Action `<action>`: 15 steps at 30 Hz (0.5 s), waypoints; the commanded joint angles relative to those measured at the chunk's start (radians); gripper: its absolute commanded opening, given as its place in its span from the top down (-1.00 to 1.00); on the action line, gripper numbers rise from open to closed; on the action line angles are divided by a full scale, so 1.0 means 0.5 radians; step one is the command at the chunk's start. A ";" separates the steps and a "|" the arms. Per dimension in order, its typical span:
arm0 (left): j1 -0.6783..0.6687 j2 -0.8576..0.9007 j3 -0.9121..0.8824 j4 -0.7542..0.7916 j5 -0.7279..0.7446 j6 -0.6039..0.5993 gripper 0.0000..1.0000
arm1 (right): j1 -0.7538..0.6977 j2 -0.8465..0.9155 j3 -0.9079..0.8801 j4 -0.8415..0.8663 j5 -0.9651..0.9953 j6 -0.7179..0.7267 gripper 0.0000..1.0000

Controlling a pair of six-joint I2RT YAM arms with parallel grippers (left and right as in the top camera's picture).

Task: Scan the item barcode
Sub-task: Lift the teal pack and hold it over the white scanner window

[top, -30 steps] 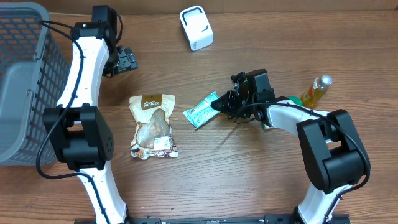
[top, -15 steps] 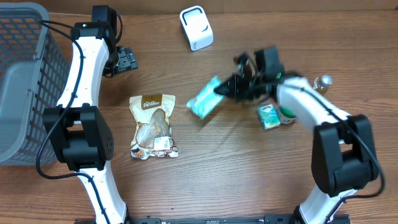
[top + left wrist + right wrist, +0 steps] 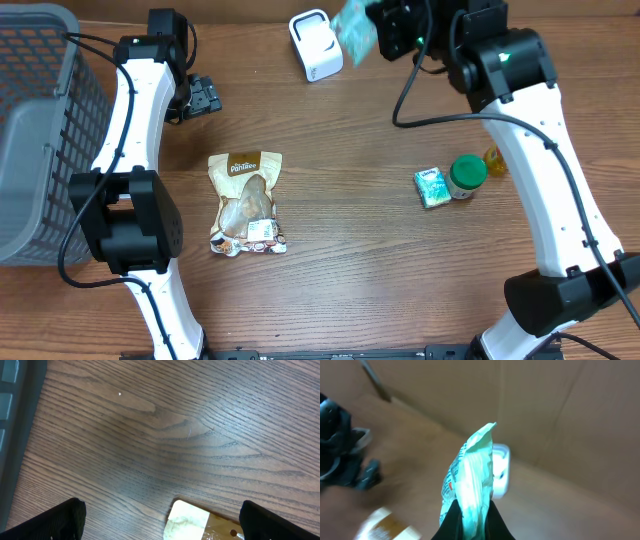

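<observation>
While the right arm stands raised and stretched toward 12 o'clock, the right gripper (image 3: 385, 30) is clamped on the teal packet (image 3: 355, 28), held edge-up at 2 o'clock of the white scanner (image 3: 316, 45); the left gripper (image 3: 203, 97) hangs with fingers spread wide above the table (image 3: 200, 420), at 11 o'clock of the brown pouch (image 3: 246, 203)

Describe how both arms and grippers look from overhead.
The left arm and right arm have white tubular links with bulky black joint housings. Loose black cables run along them. The left gripper and right gripper are black.
</observation>
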 commanded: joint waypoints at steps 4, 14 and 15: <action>-0.005 -0.043 0.014 0.002 -0.027 -0.005 -0.99 | 0.160 0.163 0.026 0.293 0.414 -0.690 0.93; -0.005 -0.043 0.014 0.002 -0.026 -0.005 -0.99 | 0.298 0.742 0.026 1.009 0.761 -1.329 0.93; -0.005 -0.042 0.014 0.002 -0.027 -0.005 -0.99 | 0.311 0.797 0.026 1.070 0.809 -1.434 0.93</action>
